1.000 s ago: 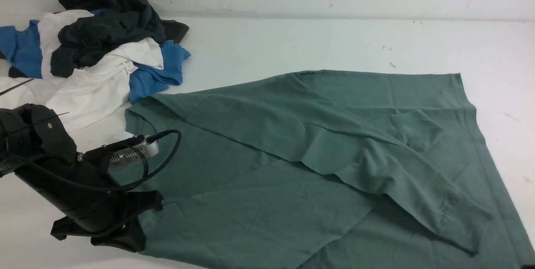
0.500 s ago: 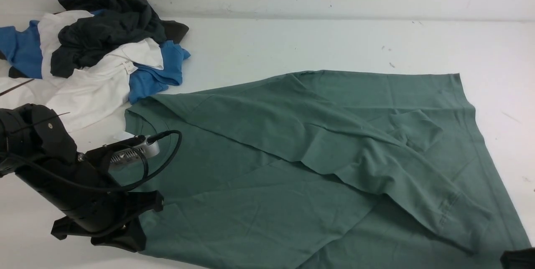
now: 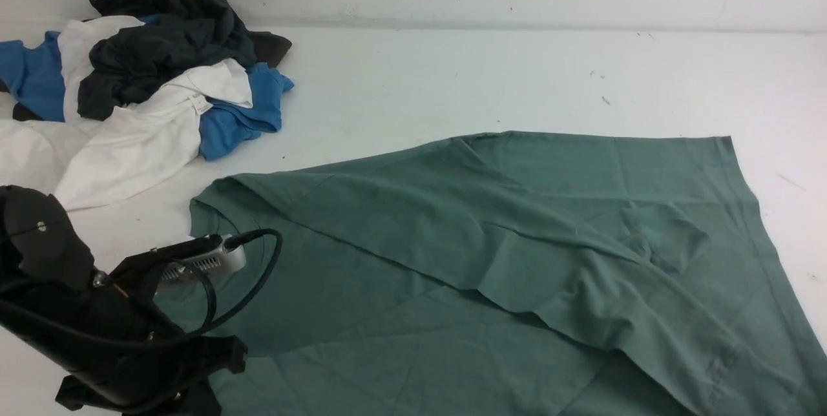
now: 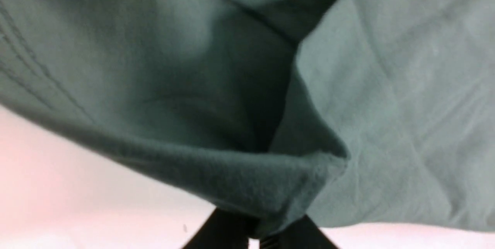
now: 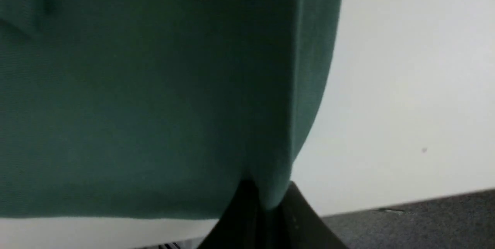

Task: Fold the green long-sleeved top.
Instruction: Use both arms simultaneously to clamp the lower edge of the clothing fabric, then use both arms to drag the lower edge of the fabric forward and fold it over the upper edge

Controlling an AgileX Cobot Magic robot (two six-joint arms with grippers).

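The green long-sleeved top (image 3: pixel 452 261) lies spread over the white table, neck end at the left and hem at the right, with one sleeve folded diagonally across the body. My left arm (image 3: pixel 97 325) stands at the top's near left corner. In the left wrist view, my left gripper (image 4: pixel 255 237) is shut on a bunched edge of the green top (image 4: pixel 216 187). The right gripper is out of the front view. In the right wrist view, my right gripper (image 5: pixel 267 206) is shut on the green top (image 5: pixel 135 106) by its stitched hem.
A heap of blue, white and dark grey garments (image 3: pixel 148 80) lies at the back left of the table (image 3: pixel 452 67). In the right wrist view, the table's near edge and grey floor (image 5: pixel 425 218) show close to the right gripper.
The right gripper has closed on the hem. The whole top has slid nearer to me across the table, and my left arm has drawn back with it.
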